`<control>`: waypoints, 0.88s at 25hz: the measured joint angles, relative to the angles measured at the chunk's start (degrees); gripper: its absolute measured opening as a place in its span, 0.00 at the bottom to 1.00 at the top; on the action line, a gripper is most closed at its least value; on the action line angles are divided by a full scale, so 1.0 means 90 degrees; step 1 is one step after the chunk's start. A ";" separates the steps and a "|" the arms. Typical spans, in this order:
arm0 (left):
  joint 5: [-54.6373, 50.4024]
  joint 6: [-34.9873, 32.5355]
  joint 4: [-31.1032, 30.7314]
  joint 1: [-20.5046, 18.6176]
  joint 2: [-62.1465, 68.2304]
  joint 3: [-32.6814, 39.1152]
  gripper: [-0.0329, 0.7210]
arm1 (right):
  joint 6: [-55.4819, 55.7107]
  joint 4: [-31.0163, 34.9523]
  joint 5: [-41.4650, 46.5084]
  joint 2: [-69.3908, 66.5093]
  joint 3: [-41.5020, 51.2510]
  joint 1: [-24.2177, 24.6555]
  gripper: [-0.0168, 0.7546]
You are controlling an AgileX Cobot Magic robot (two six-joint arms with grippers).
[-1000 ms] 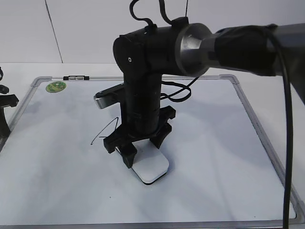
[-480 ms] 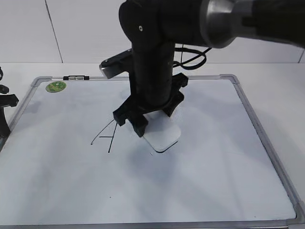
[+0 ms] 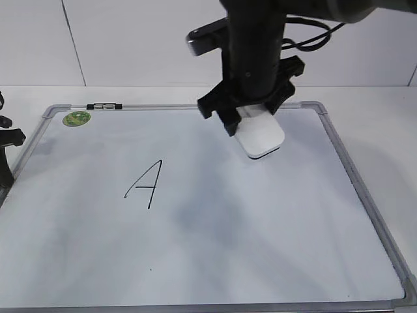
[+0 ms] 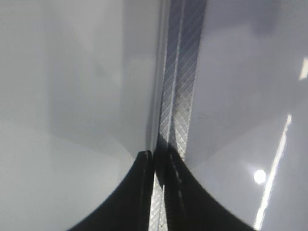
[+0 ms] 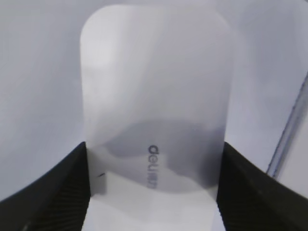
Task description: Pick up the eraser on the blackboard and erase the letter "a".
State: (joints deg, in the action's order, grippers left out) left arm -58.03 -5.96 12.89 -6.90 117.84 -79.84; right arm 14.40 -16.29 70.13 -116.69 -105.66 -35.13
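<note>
In the exterior view the right gripper (image 3: 251,117) hangs over the far right part of the blackboard (image 3: 365,195), its fingers clamped on the sides of the white eraser (image 3: 260,137). The eraser looks lifted and tilted, though whether its lower end touches the board is hard to say. A capital "A" (image 3: 144,184) stands well to the left on the board; no lowercase letter "a" can be made out anywhere, and the grey near the middle is the arm's shadow; the wiping is not yet done. A green sticker (image 3: 77,119) sits at the far left corner of the board, which lies on the white desk (image 3: 384,124). The felt should come down flat with even pressure and wipe over the "A". The left gripper is only a dark sliver at the left edge.

The left wrist view shows the left gripper (image 4: 161,187) with its fingers closed together, empty, over the board's metal frame (image 4: 183,86); nothing else is legible.

The right wrist view shows the eraser (image 5: 154,96) from above, grey lettering on top, gripped between the two fingers (image 5: 57,187). Its felt underside is hidden, so contact with the board cannot be told.
</note>
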 joint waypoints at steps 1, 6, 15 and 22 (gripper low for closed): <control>0.0000 0.0000 0.0000 0.0000 0.0000 0.0000 0.07 | 0.0017 -0.0013 0.0000 0.0000 -0.0038 0.0152 0.74; 0.0000 0.0000 0.0011 0.0000 0.0000 0.0000 0.07 | 0.0064 0.0025 0.0026 0.0000 -0.0172 0.0865 0.74; 0.0000 0.0000 0.0011 0.0000 0.0000 0.0000 0.07 | 0.0034 0.0409 0.0044 0.0000 -0.0172 0.1850 0.74; 0.0000 0.0000 -0.0060 0.0110 0.0000 0.0000 0.07 | -0.0261 0.0913 0.0059 -0.0164 -0.0172 0.2296 0.74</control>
State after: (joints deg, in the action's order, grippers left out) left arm -58.03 -5.96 12.35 -5.91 117.84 -79.84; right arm 12.05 -8.07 70.66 -118.17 -107.21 -14.47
